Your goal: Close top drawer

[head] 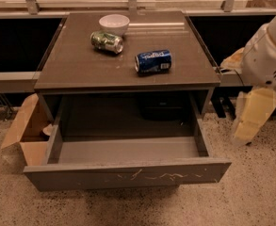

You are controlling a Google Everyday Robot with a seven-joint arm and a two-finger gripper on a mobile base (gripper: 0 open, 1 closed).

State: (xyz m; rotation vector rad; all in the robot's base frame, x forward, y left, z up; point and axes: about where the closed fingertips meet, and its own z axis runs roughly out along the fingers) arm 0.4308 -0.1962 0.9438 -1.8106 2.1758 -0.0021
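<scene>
The top drawer [128, 174] of the grey cabinet is pulled far out toward me. Its flat front panel has pale scratch marks right of the middle. The drawer has a black object inside at the back right. My gripper [253, 117], a cream-coloured part hanging from the white arm [269, 55], is at the right edge of the view. It is to the right of the cabinet, about level with the drawer's right side and apart from it, holding nothing that I can see.
On the cabinet top [71, 65] lie a white bowl [114, 22], a green can [107, 41] on its side and a blue can [153, 61] on its side. An open cardboard box [27, 131] stands on the floor to the left of the drawer. A window ledge runs behind.
</scene>
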